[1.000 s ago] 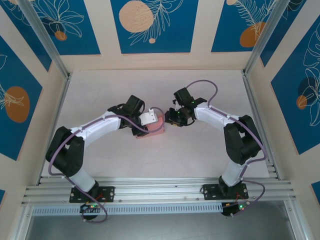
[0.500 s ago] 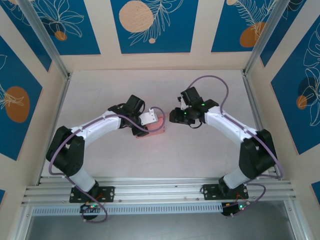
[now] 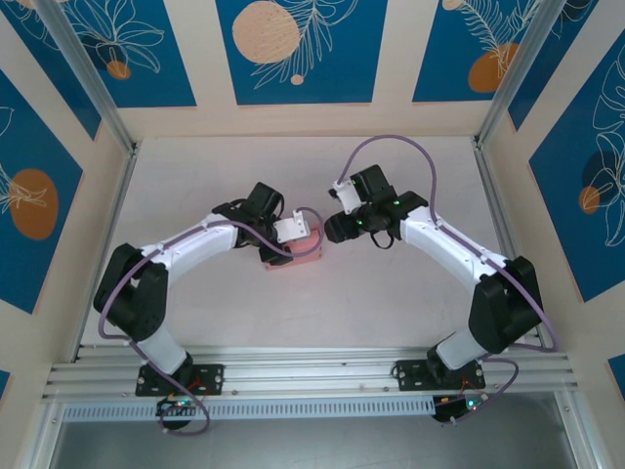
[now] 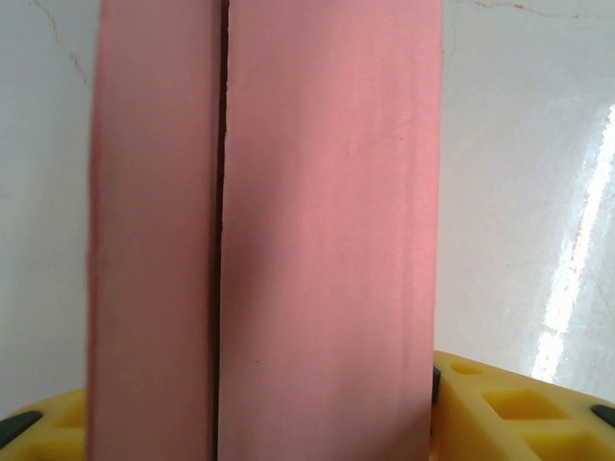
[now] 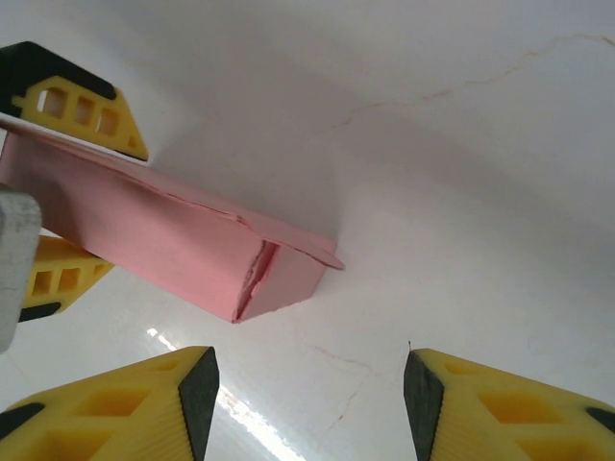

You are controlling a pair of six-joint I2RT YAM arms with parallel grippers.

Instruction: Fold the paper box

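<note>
1. Left tool (image 4: 274, 427) is clamped on the paper box (image 5: 183, 245), one yellow finger (image 5: 86, 101) on each long side. The box lies near mid-tabletop (image 5: 461, 192), between the two arms (contact with the surface cannot be confirmed).
2. Right tool (image 5: 309, 389) holds nothing; its jaws stand apart, just beside the box's free end.
3. Hazard: the end flap (image 5: 288, 274) is not seated, and its top lip juts past the end. An off-centre push would likely crease it rather than tuck it.
4. Hazard: the long seam (image 4: 219, 240) shows a dark gap. Excess clamping force may crush the thin card and spread it.
5. Hazard: an end-on push may slide the box through the left grip.
</note>
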